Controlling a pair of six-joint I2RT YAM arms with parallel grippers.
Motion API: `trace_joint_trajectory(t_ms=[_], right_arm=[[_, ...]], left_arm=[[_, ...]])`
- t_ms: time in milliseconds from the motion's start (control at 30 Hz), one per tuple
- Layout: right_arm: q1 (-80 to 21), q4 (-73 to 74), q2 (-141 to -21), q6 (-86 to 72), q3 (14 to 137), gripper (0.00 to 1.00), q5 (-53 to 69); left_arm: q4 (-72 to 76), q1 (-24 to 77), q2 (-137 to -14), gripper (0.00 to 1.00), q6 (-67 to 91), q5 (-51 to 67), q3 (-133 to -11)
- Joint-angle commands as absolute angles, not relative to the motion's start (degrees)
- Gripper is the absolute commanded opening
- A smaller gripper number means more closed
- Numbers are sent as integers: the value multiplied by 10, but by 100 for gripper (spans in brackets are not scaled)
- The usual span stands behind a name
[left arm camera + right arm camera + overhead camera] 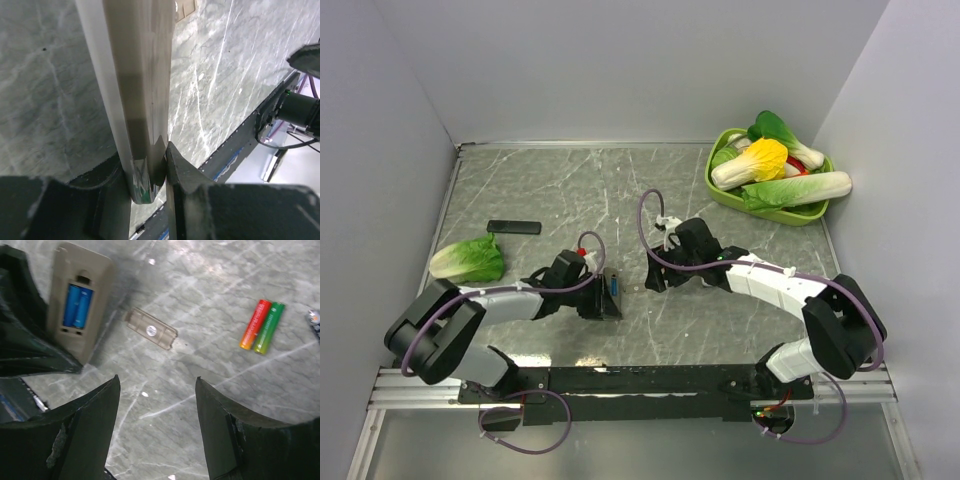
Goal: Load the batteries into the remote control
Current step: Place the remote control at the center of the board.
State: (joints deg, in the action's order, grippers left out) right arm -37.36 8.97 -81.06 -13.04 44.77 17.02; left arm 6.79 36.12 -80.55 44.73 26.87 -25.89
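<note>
The remote control (79, 302) is a slim grey-beige bar, held on edge just above the table with its open battery recess, two blue batteries in it, facing my right gripper. My left gripper (145, 160) is shut on the remote's (135, 75) lower end, one finger on each long side. Two batteries (262, 326), one red-orange and one green, lie side by side on the table at the right of the right wrist view. My right gripper (157, 382) hangs open over bare table between remote and batteries, holding nothing. In the top view the two grippers (603, 298) (655, 280) face each other at mid-table.
A small beige battery cover (151, 330) lies loose on the table near the remote. A green basket (720, 190) of toy vegetables stands at the back right. A lettuce leaf (468, 260) and a flat black bar (513, 227) lie at the left.
</note>
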Motion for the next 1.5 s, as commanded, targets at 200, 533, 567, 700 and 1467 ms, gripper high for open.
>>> trace_joint_trajectory(t_ms=[200,533,567,700,1467], right_arm=[[-388,42,-814,-151,452,70,202],[-433,78,-845,-144,487,70,121],[-436,82,-853,-146,491,70,106],[-463,99,-881,-151,527,68,83],[-527,214,-1063,-195,700,33,-16]], left_arm=[[2,360,-810,48,450,261,-271],[-77,357,-739,70,464,186,-259],[-86,357,-717,75,468,178,-258],[-130,357,-656,87,476,127,-253],[-171,357,-186,100,468,-45,-209]])
